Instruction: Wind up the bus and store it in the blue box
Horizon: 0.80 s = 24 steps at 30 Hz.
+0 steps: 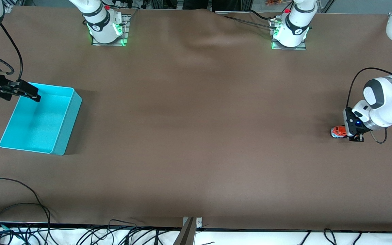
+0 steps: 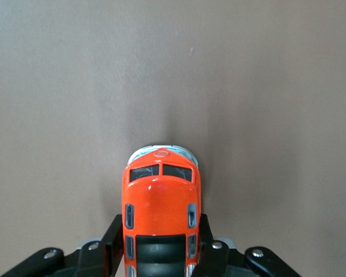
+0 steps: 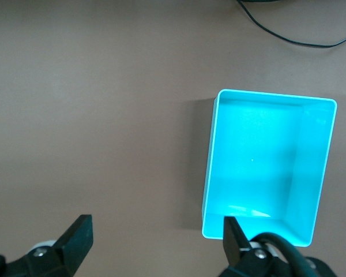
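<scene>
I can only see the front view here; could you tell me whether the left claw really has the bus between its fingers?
Observer: Yes. In the left wrist view the bus sits between the two fingers of the left claw, which press against its sides.
Operator: Thank you. Is the blue box empty?
Observer: The right wrist view looks straight into the blue box; its floor is bare.
Operator: And the right claw?
Observer: The right claw is open, its fingers spread wide with nothing between them, up over the box's edge.
</scene>
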Each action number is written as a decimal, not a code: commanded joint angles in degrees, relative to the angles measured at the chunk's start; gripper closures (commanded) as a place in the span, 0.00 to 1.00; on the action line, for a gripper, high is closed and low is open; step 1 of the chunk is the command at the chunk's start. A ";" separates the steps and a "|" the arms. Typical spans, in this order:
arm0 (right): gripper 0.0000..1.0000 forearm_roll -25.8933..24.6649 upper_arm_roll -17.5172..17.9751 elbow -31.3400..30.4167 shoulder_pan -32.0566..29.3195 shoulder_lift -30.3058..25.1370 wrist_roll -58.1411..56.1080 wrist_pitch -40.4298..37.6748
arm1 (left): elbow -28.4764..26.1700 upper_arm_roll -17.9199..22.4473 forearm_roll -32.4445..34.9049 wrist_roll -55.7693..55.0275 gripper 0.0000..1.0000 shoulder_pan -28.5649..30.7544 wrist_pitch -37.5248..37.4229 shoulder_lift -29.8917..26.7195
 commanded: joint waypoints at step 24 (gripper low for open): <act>0.00 0.68 0.10 1.39 -0.42 0.54 -0.18 -0.28 | 3.28 0.77 5.40 6.78 0.86 6.60 -0.28 5.15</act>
